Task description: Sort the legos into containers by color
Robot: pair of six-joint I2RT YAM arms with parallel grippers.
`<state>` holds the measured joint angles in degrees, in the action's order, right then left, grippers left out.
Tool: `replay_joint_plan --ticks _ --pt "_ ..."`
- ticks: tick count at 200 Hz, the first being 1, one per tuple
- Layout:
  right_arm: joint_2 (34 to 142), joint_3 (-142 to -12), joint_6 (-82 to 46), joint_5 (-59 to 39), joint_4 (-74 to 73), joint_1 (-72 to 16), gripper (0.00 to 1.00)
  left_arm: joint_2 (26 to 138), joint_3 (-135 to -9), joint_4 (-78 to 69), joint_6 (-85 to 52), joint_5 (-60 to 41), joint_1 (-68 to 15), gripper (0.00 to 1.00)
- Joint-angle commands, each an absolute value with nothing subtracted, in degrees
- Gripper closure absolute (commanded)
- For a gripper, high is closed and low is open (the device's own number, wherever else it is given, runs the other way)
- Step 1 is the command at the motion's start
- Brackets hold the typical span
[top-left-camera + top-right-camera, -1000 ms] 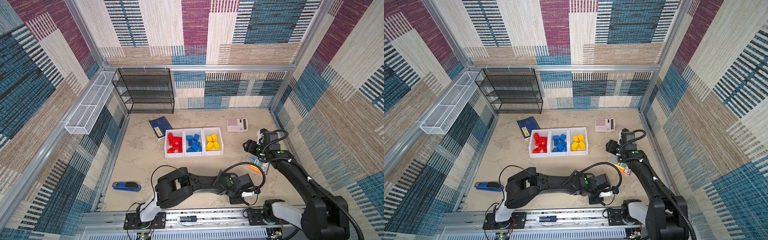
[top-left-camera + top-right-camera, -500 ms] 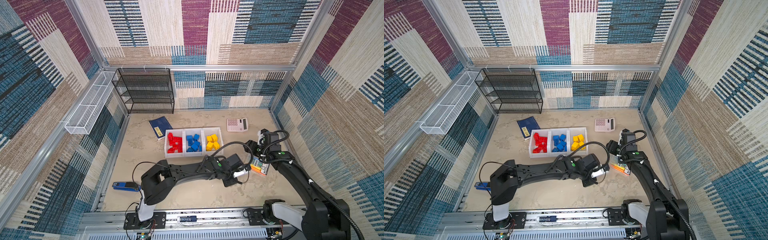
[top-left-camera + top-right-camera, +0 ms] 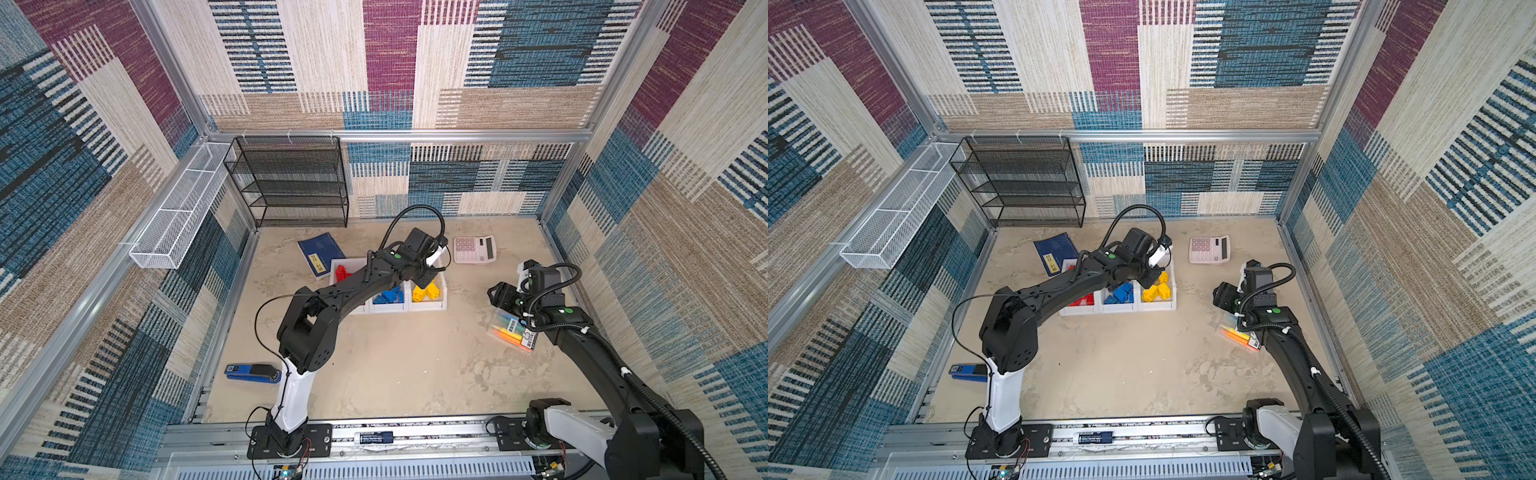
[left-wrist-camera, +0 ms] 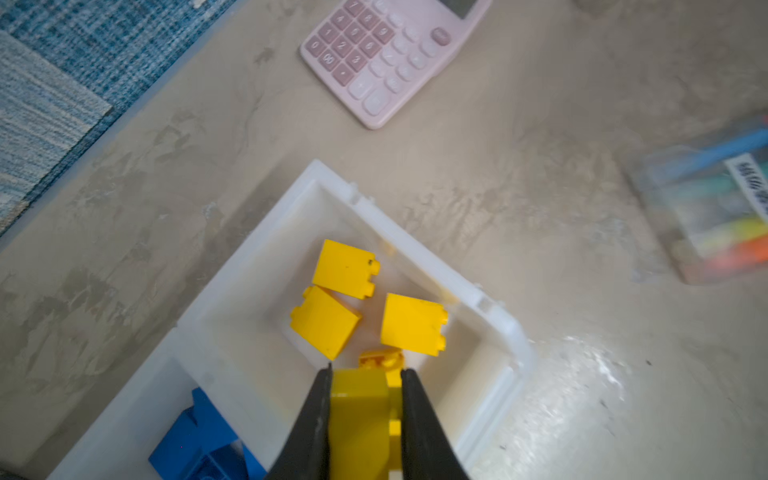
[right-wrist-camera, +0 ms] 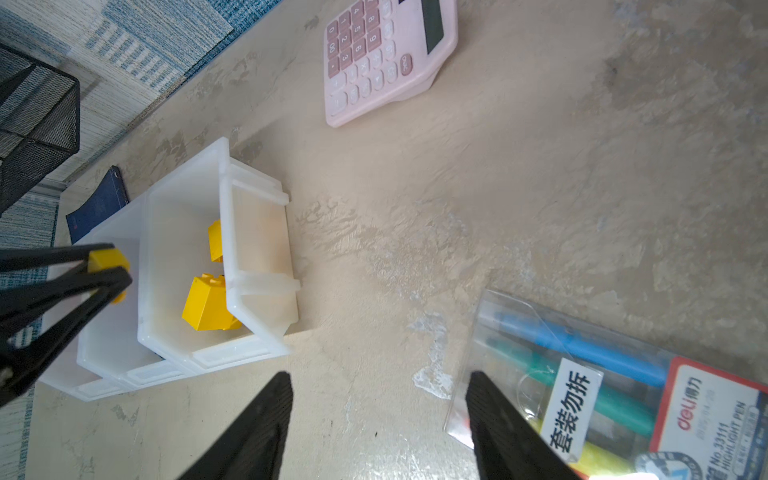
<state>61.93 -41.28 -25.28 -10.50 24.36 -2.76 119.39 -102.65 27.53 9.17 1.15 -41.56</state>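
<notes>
At the centre of both top views, above the right-hand end of the three joined white containers point(image 3: 428, 306): finds the left arm point(image 3: 353, 286) stretched out over the row, swung there in the past second from low along the bottom edge of the worktop point(image 3: 415, 365). Carries a yellow lego point(image 4: 359, 415), clamped tight between the left jaws and, in the left wrist view, poised directly over the yellow bin point(image 4: 415, 248) with its loose yellow bricks point(image 4: 345, 268). Not yet released.

Leaves the right arm point(image 3: 557, 316) unmoved at the right of the frame, beside the marker pack point(image 3: 513, 334), right jaws roughly half apart and gripping nothing.

Shows red legos point(image 3: 341, 272) in the left container, blue legos point(image 3: 388, 296) in the middle one, and no stray brick anywhere on the bare worktop.

Suggests the carry is finished and only the drop remains. Probably the last brick of the sort, judging by the cleared surface.
</notes>
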Motion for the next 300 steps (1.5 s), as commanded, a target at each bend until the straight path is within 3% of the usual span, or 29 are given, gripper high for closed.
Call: replay_joint_plan --ticks 1,28,60,81,179,212,260,277,300 --pt "61.19 -41.14 -25.62 -10.5 24.67 -2.81 0.31 122.52 -107.06 30.9 9.46 2.65 -40.92 0.77" --pt "60.3 -40.96 -25.61 -10.32 25.42 -2.81 0.31 125.33 -110.23 31.59 9.41 3.34 -39.65 0.75" --pt "60.02 -40.52 -25.66 -10.2 25.84 -2.81 0.31 126.04 -111.35 31.9 8.79 5.61 -39.11 0.52" --pt "60.04 -40.52 -25.76 -10.28 25.59 -2.81 0.3 125.67 -111.14 31.83 8.35 5.97 -38.85 0.44" --pt "60.82 -41.04 -25.19 -10.26 25.4 -2.82 0.3 116.82 -102.63 27.64 4.65 5.84 -37.39 0.42" --pt "58.72 -40.83 -24.45 -8.01 25.19 -2.86 0.3 104.26 -89.25 21.08 0.13 5.24 -33.48 0.42" --pt "55.4 -40.48 -21.56 -4.96 17.67 -2.81 0.3 77.58 -62.18 11.33 -7.94 7.1 -20.89 0.38" --pt "54.48 -39.53 -20.86 -3.71 11.56 -2.85 0.27 67.23 -51.7 6.97 -7.47 14.11 -17.79 0.3" --pt "53.9 -38.4 -20.02 0.01 4.04 -2.82 0.17 54.5 -36.14 -3.46 -6.06 29.0 -16.2 0.04"
